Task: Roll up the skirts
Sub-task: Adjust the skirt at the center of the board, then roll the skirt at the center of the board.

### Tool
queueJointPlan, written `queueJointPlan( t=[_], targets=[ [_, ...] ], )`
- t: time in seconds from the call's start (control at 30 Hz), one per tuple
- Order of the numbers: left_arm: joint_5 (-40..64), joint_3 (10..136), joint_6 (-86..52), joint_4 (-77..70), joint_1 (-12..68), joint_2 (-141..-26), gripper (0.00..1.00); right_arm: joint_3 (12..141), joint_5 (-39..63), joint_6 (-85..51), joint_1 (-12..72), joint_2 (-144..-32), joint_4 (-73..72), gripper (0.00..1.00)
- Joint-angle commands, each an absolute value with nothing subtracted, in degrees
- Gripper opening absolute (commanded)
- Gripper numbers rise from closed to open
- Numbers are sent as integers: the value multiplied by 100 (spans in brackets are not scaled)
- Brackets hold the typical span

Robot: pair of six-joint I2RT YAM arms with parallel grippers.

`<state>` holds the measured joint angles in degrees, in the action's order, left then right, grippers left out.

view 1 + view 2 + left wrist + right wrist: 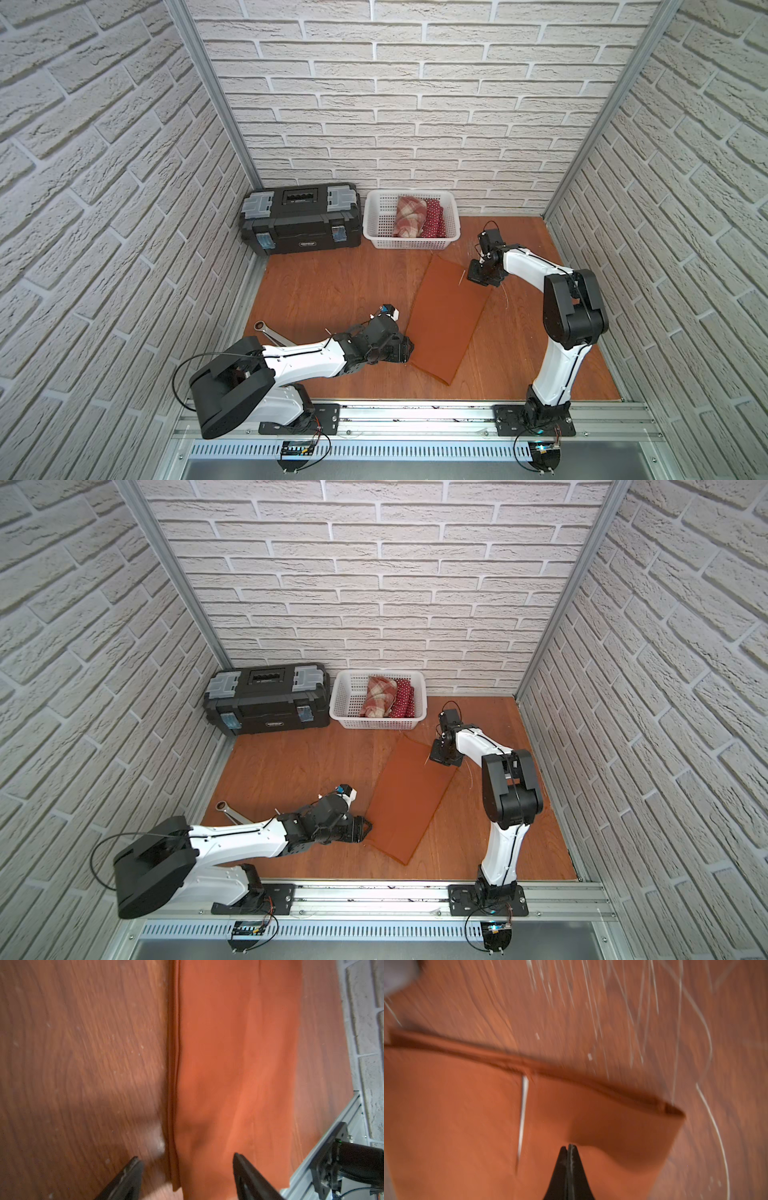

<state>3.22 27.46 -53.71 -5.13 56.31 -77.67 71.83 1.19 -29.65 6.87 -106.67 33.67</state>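
Wooden tabletop [332, 286]: left gripper [186, 1157] open astride edge of rust-orange skirt [446, 320], right gripper [569, 1146] closed at its far end; toolbox [299, 220] label illegible

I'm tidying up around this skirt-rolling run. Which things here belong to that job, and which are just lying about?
Belong to the job:
rust-orange skirt, lying flat on the table
plaid skirt, bundled in the white basket
polka-dot skirt, bundled beside it in the basket

Just lying about:
the white basket itself
black toolbox
wrench on the table
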Motion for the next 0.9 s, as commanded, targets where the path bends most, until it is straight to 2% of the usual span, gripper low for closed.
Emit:
queueJointPlan(
  t=[0.0,0.1,0.13,0.2,0.27,0.37,0.5,0.67,0.87],
  targets=[
    [757,2641,-5430,-505,5656,-8027,65,6634,136,-3092,852,-9752,3327,4],
    [1038,2579,-5576,-783,5714,-8153,57,6130,70,-3176,1012,-9206,3318,5],
    [1077,2550,-5635,-927,5751,-8201,52,5958,72,-3204,1064,-9027,3297,5],
    [1205,2561,-5720,-1137,5766,-8352,35,5700,53,-3272,1144,-8740,3311,4],
    [1314,2628,-5769,-1204,5763,-8481,13,5497,52,-3291,1185,-8438,3363,5],
    [1351,2716,-5814,-1180,5766,-8463,0,5296,36,-3259,1277,-8027,3458,5],
    [1175,3232,-5683,-577,5752,-8236,0,5040,-92,-3164,1834,-7442,3728,11],
    [1286,3903,-5735,93,5644,-8106,0,4375,-826,-3420,3586,-6352,4039,36],
    [1837,4120,-6094,348,5400,-8033,0,3175,-1848,-4002,5607,-4523,3794,61]
  ],
)
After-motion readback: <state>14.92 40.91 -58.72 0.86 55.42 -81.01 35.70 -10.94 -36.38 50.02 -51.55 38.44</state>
